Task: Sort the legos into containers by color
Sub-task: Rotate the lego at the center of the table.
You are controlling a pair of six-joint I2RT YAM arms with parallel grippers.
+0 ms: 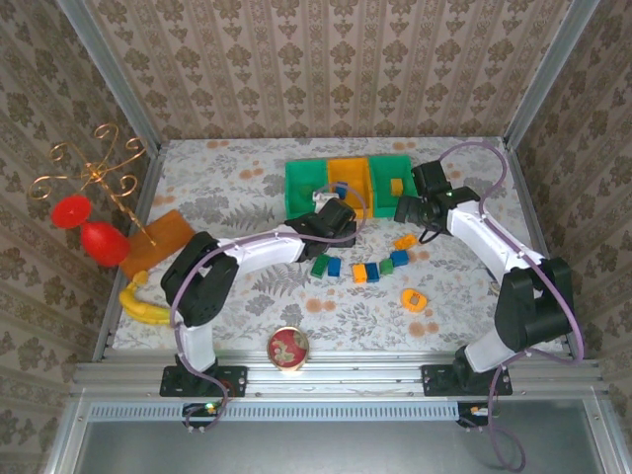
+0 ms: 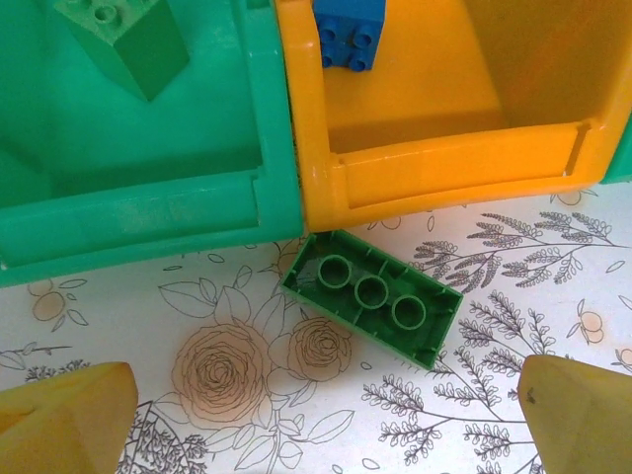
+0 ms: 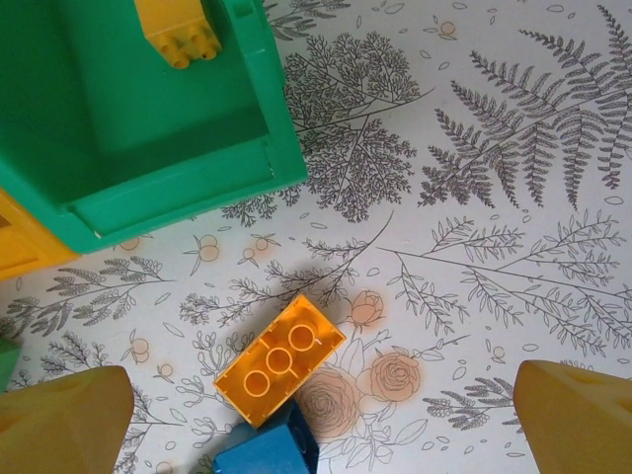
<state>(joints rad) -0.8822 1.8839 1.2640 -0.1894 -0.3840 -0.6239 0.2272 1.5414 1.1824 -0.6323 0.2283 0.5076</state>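
Three bins stand in a row at the back: a green bin [image 1: 304, 183], an orange bin [image 1: 348, 173] and another green bin [image 1: 395, 170]. My left gripper [image 1: 336, 217] hangs open just in front of them, above an upside-down green brick [image 2: 372, 296] lying on the table against the orange bin [image 2: 444, 168]. A blue brick [image 2: 351, 35] lies in that orange bin, and a green brick [image 2: 128, 39] in the left green bin [image 2: 148, 197]. My right gripper [image 1: 415, 209] is open over an upside-down orange brick [image 3: 279, 358] touching a blue brick [image 3: 267, 449]. A yellow brick [image 3: 178, 30] lies in the right green bin [image 3: 168, 188].
Several loose bricks [image 1: 358, 269] lie in a curved row mid-table, with an orange ring-shaped piece [image 1: 413, 299] nearer the front. A round tin [image 1: 288, 348] sits at the front edge. On the left are a gold stand with red balls [image 1: 84, 222], an orange sheet [image 1: 158, 242] and a yellow banana [image 1: 143, 306].
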